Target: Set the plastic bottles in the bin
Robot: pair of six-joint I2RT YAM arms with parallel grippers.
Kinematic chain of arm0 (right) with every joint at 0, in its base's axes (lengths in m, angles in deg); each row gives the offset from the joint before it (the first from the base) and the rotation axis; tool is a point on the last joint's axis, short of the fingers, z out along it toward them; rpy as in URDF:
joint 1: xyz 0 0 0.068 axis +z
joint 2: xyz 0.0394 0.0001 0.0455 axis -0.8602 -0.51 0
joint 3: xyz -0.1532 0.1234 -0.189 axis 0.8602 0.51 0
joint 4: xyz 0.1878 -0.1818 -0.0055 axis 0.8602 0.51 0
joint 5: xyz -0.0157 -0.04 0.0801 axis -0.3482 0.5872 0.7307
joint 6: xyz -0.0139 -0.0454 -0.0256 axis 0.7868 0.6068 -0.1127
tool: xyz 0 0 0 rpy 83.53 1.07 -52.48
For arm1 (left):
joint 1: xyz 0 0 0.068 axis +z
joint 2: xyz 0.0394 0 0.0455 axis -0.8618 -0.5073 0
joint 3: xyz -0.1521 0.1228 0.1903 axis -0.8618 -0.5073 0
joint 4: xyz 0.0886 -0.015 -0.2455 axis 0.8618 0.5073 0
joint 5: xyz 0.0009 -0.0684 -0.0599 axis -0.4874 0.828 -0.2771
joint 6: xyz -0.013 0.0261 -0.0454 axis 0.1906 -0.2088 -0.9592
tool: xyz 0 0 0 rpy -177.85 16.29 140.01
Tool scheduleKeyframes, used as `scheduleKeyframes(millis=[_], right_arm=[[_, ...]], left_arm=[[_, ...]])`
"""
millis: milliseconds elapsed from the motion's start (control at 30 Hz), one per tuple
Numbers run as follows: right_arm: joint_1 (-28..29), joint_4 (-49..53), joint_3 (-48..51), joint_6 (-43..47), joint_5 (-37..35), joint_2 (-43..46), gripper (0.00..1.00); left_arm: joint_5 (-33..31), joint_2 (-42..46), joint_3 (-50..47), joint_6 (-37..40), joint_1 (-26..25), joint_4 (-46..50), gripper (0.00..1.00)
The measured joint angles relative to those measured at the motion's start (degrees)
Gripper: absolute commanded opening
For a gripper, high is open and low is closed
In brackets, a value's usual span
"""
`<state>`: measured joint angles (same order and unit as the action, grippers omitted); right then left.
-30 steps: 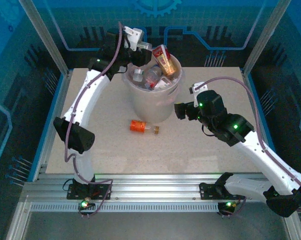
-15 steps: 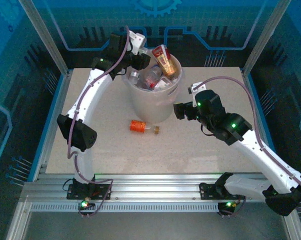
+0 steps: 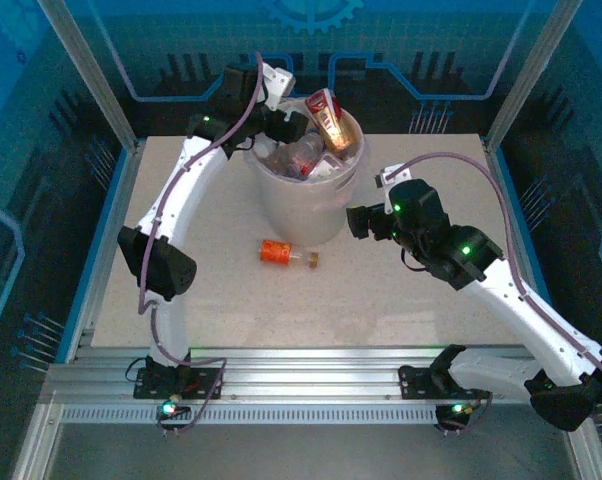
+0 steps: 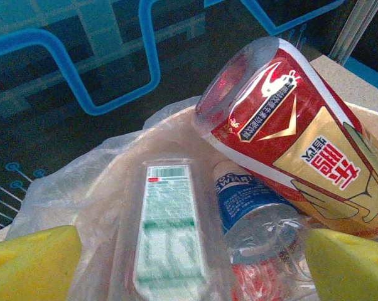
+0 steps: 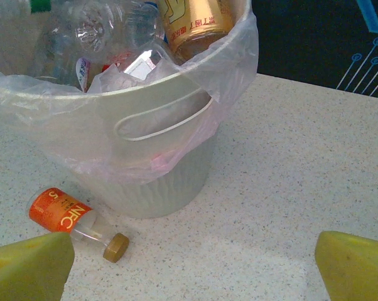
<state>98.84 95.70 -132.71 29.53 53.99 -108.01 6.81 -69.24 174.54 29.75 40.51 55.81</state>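
The bin stands at the back middle of the table, its liner folded over the rim, with several plastic bottles piled inside. On top leans a big red-and-gold bottle. My left gripper hangs open over the bin's left rim. Between its yellow fingertips, touching neither, lies a clear green-labelled bottle, beside a blue-labelled one. An orange-labelled bottle with a gold cap lies on the table in front of the bin. My right gripper is open, right of the bin.
The beige speckled table has free room in front and to both sides of the bin. Aluminium frame posts and blue walls close in the workspace. A handle slot faces the right wrist camera.
My left gripper has dropped down slightly over the bottles inside the bin. The right arm has barely moved.
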Motion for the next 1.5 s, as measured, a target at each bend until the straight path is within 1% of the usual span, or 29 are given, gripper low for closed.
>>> scheduleKeyframes(millis=[400,533,600,800,933,1033,1167,1267,1333,1500], right_arm=[[0.09,0.37,0.0,0.22,0.83,-0.96,1.0],[1.07,0.5,-0.02,0.85,1.64,-1.46,1.0],[2.38,0.92,-0.11,1.62,1.68,-1.81,1.0],[9.2,3.13,-1.6,4.98,0.92,-5.44,1.0],[14.6,5.46,-3.34,7.13,-1.55,-10.36,1.0],[17.79,6.6,-4.26,8.55,-2.49,-14.71,1.0],[20.83,8.2,-5.68,10.45,-3.08,-21.18,0.99],[22.43,9.2,-7.8,11.82,-3.17,-26.36,0.96],[23.39,9.64,-9.73,12.92,-3.34,-30.38,0.95],[23.93,9.94,-14.19,15.41,-3.56,-38.84,0.94]], left_arm=[[-0.09,0.24,0.48,-2.38,-0.02,-0.07,0.95],[-0.66,2.43,-1.07,-4.24,-0.04,-1.18,0.95],[-1.14,5.09,-3.61,-5.27,-0.04,-2.16,0.99],[-2.89,17.42,-13.57,-9.33,-0.04,-7.04,0.99],[-5.44,29.05,-24.79,-12.66,-0.09,-12.72,0.99],[-8.7,38.05,-35.3,-15.61,-0.13,-17.31,0.99],[-15.39,49.48,-50.71,-20.02,-0.13,-22.47,0.99],[-22.16,56.74,-60.43,-23.52,-0.13,-24.15,0.99],[-27.8,61.53,-66.18,-26.21,-0.13,-24.52,0.99],[-40.06,71.58,-74.95,-30.88,-0.13,-24.55,0.99]])
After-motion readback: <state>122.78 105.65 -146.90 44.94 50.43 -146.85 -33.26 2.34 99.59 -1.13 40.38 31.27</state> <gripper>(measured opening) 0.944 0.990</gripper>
